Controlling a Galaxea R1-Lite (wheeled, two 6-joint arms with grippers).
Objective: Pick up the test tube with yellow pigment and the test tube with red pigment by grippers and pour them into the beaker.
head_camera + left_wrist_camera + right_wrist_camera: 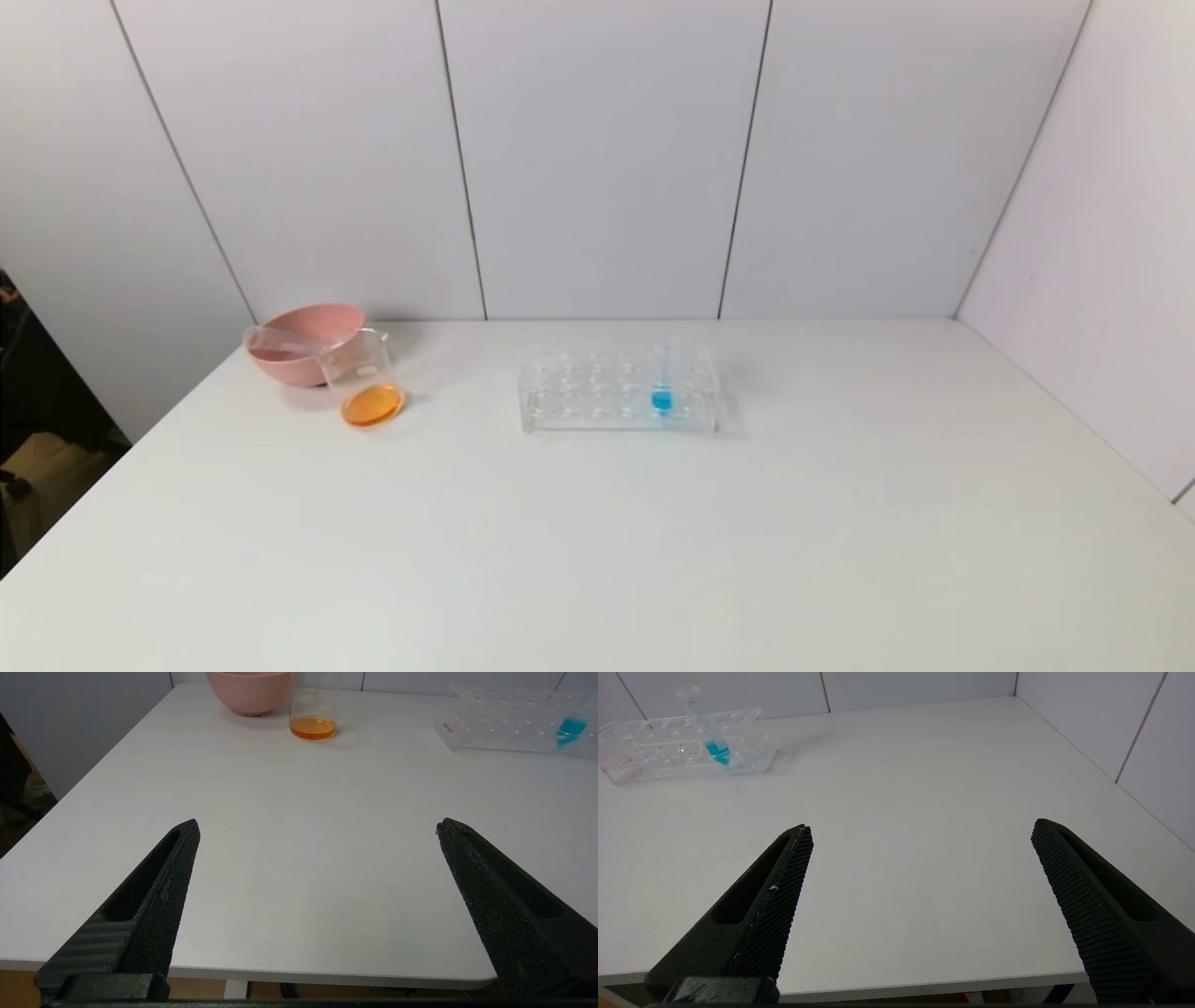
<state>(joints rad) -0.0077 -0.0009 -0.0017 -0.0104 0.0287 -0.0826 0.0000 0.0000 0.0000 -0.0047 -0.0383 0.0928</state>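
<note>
Both grippers parked at the near table (pixel 597 560) edge, left gripper (pixel 317 828) and right gripper (pixel 922 828) fingers wide, holding nothing. Beaker (pixel 366 378) with orange liquid far left, touching pink bowl (pixel 301 341). Risk: knocking beaker over.

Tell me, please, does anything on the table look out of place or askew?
Yes: an empty test tube lies tilted across the pink bowl rather than standing in the tube rack, where only the blue-liquid tube stands. No spill shows around the beaker.

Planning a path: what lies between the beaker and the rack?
Only bare table between beaker and rack, clearest in the head view.
</note>
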